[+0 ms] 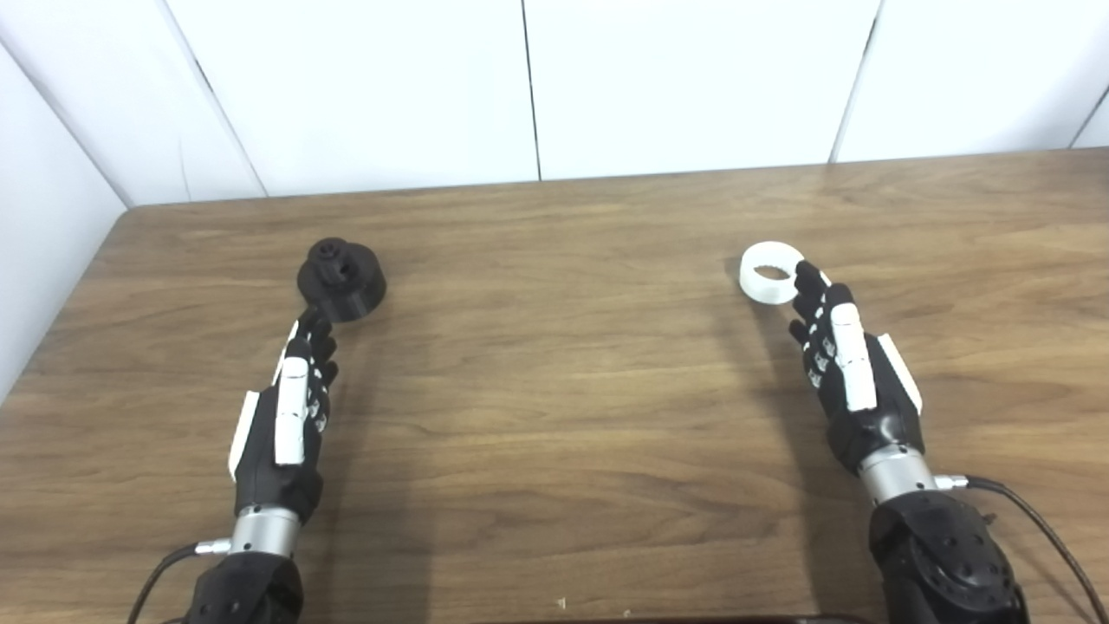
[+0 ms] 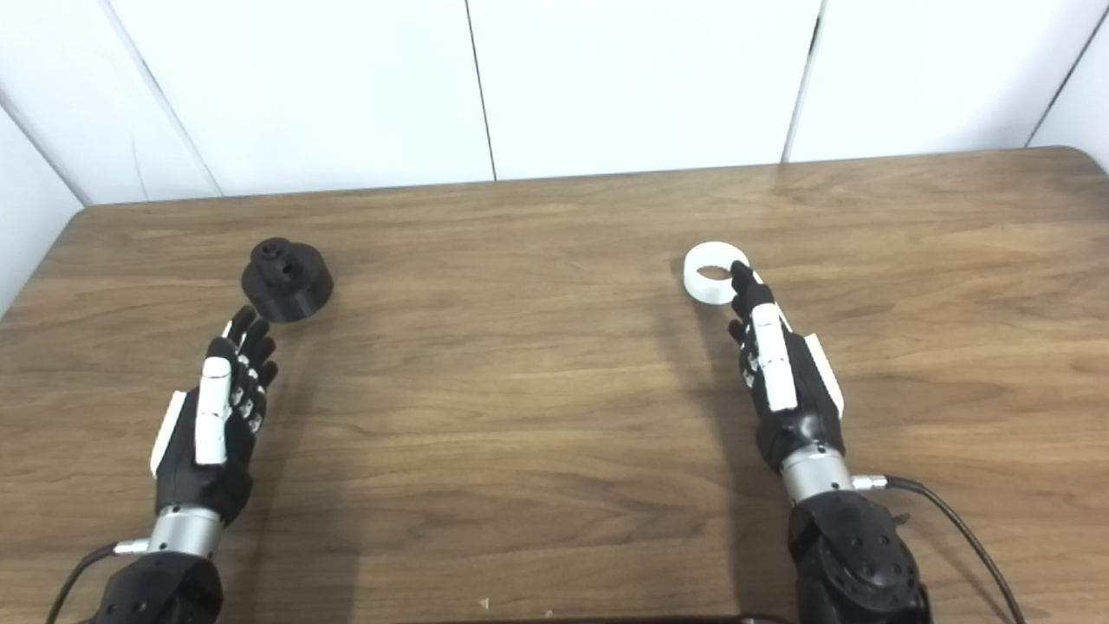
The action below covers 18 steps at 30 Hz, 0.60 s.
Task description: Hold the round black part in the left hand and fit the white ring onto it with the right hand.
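Observation:
The round black part (image 1: 341, 277) lies on the wooden table (image 1: 554, 390) at the back left, with a small hub on top. My left hand (image 1: 293, 407) is open and empty just in front of it, its fingertips close to the part's near edge. The white ring (image 1: 768, 273) lies on the table at the right. My right hand (image 1: 845, 373) is open and empty just in front of the ring, its fingertips at the ring's near right edge. Both also show in the right eye view: black part (image 2: 288, 279), ring (image 2: 716, 272).
White wall panels (image 1: 537, 87) stand behind the table's far edge. The table's left edge runs well to the left of the black part. Cables trail from both wrists near the front edge.

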Motion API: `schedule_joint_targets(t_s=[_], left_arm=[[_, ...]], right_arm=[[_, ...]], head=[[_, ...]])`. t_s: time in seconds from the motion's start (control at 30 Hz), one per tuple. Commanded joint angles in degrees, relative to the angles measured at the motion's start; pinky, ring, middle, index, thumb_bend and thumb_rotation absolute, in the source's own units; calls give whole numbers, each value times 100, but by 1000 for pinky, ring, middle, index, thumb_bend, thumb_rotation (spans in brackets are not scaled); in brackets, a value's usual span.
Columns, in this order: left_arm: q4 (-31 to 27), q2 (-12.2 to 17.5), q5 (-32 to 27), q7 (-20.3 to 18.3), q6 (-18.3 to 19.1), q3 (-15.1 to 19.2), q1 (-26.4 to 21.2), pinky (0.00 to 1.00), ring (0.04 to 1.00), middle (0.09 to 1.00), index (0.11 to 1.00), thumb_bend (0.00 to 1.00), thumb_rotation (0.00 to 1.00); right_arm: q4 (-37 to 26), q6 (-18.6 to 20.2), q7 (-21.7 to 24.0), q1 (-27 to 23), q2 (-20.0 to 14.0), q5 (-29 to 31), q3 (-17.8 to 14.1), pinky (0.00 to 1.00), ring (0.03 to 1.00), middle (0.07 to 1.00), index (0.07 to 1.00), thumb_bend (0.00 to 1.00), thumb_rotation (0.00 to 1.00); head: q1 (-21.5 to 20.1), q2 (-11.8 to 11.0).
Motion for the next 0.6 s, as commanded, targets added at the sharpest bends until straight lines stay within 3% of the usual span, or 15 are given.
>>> schedule_joint_targets(t_s=[0.0,0.57], left_arm=[[-137,67,25,28,-151,3,-172,1000,1000,1000,1000,492,1000],[-172,109,-20,-10,-80,9,-137,1000,1000,1000,1000,515,1000]], right_arm=[[-118,-130,-17,-210,36,11,20,1000,1000,983,948,487,1000],[-89,-196,9,-171,33,79,1,1000,1000,985,948,492,1000]], head=[[5,1],[23,-11]])
